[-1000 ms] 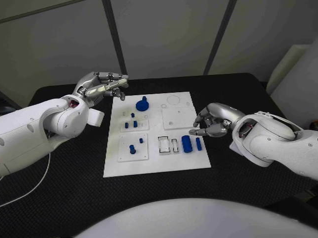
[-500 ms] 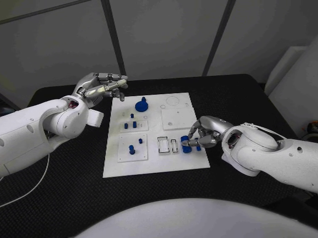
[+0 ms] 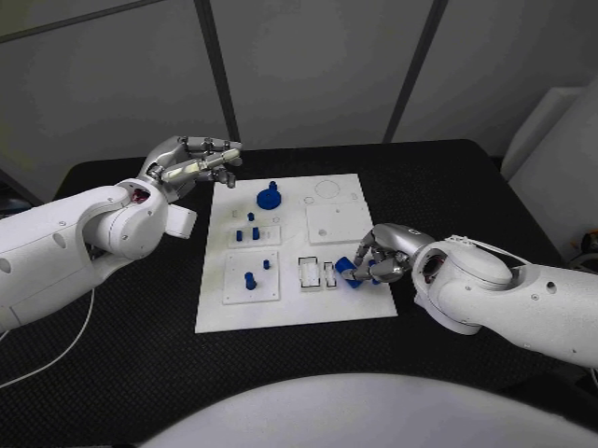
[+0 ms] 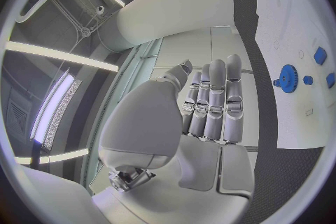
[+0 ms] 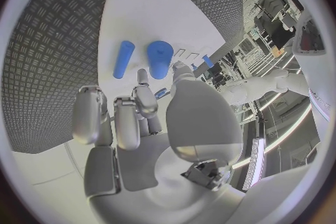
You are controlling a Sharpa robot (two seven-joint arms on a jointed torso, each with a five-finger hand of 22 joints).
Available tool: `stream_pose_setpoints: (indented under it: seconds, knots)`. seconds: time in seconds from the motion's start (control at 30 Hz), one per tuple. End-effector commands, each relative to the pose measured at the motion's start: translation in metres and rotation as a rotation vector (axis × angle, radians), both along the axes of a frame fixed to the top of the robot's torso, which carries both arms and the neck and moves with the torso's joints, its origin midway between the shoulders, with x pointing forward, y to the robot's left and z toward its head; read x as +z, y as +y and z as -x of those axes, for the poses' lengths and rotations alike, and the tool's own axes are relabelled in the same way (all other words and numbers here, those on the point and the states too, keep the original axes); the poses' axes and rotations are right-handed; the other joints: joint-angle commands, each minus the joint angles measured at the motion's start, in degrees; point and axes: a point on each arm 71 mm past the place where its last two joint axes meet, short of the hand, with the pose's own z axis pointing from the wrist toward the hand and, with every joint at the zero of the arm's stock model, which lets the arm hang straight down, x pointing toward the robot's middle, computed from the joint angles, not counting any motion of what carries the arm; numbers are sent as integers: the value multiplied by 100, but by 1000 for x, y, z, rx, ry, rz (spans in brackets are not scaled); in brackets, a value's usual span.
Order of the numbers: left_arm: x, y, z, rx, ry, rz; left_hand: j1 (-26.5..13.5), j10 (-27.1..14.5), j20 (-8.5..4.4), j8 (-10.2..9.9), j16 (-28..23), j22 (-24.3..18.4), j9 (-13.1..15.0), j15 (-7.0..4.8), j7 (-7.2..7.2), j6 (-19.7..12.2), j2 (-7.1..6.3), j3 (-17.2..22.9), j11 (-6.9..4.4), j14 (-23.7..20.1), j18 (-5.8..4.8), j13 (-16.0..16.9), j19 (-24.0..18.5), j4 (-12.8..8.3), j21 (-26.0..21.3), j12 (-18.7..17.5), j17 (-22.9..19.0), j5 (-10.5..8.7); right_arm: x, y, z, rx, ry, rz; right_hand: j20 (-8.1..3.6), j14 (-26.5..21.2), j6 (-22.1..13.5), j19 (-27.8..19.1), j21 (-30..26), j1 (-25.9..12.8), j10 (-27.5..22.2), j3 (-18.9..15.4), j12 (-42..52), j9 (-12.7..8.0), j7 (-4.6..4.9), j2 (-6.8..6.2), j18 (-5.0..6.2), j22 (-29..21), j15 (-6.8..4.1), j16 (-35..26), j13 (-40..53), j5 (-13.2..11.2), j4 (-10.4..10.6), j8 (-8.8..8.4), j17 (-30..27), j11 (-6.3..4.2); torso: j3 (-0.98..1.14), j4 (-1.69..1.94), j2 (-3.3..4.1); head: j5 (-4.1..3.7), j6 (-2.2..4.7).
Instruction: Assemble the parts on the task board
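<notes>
— Where does the right hand (image 3: 383, 257) sit?

— Over the near right part of the task board (image 3: 295, 252), fingers curled down at two blue parts. The right wrist view separates them: a thick blue cylinder (image 5: 159, 59) and a thin blue rod (image 5: 124, 59) lying side by side on the white plate, just past the fingertips (image 5: 142, 75). Whether the hand actually grips the cylinder cannot be told (from the head camera the fingers cover most of it).

— And the left hand (image 3: 191, 161)?

— Raised beside the board's far left corner, fingers close together and slightly bent, holding nothing. Its wrist camera shows the blue gear (image 4: 288, 78) from the side, with small blue pegs near it.

— What else stands on the board?

— The gear at the far end, short blue pegs (image 3: 252, 232) in a raised square left of centre, another pegged square (image 3: 252, 277) nearer, and empty rectangular slots (image 3: 315, 271) just left of the right hand.
</notes>
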Motion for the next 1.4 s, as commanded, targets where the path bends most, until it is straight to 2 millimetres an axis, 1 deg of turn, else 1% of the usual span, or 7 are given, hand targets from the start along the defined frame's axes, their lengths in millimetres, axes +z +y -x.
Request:
stream_pose_setpoints:
  seconds: [0.03,0.4,0.7,0.8,0.93,1.03,1.4]
  knots:
    - [2,-1,0,-10,-3,15,8,-40,14,-13,-38,-6,-6,5,-13,-37,29,-37,7,-24,-115,5,4,-3,-14,34,9,-4,-1,1,-1,5,-3,53,9,438,-3,-19,-31,25,-4,-36,32,10,-40,61,-31,29,30,28,17,3,4,39,522,-9,0,-1,8,4,1]
    - [1,-1,0,-11,-1,15,0,-46,16,-10,-39,-10,-6,6,-12,-41,34,-44,8,-25,-115,7,4,4,-19,41,12,-4,-13,11,5,43,24,90,-14,446,-10,-11,-39,502,58,-55,117,103,-72,162,-32,34,4,55,173,1,-79,214,573,-40,-7,-3,14,20,1]
    - [1,-1,0,-13,-1,15,0,-46,16,-10,-39,-10,-6,6,-12,-41,34,-44,8,-25,-115,7,4,4,-19,41,12,-4,-10,15,7,32,-16,61,-72,474,272,81,40,887,217,-2,266,225,-187,400,-59,154,-72,130,387,118,-139,410,717,-140,1,-11,9,20,1]
    - [1,0,0,-12,-1,15,-1,-48,17,-9,-39,-12,-6,7,-12,-43,35,-46,8,-25,-115,8,4,5,-21,43,13,-4,-6,15,8,9,-37,25,-101,477,334,98,53,935,265,6,304,258,-225,472,-63,174,-102,140,444,250,-119,438,734,-175,8,-14,9,27,1]
    - [1,0,0,-11,-1,14,-2,-50,17,-8,-39,-13,-6,7,-11,-44,36,-48,9,-25,-115,8,4,6,-22,45,13,-4,1,13,12,-27,-58,-34,-122,479,380,108,62,943,287,-4,312,288,-251,517,-67,188,-122,147,466,338,-85,460,749,-198,-10,5,4,1,1]
    - [1,0,0,-10,-1,14,-2,-50,17,-8,-39,-13,-6,7,-11,-44,36,-48,9,-25,-115,8,4,6,-22,45,13,-4,8,13,16,-45,-63,-79,-135,482,409,117,69,931,305,-19,321,309,-268,541,-69,198,-135,154,485,387,-56,476,763,-212,-18,3,5,20,1]
    - [1,-1,-1,-13,0,15,-5,-53,18,-8,-39,-14,-6,7,-10,-46,38,-50,9,-26,-115,8,4,9,-24,46,14,-4,24,30,15,-50,-57,-188,-168,503,472,187,132,801,395,-115,396,376,-302,582,-92,292,-165,209,593,448,-9,513,872,-245,-17,10,29,71,1]
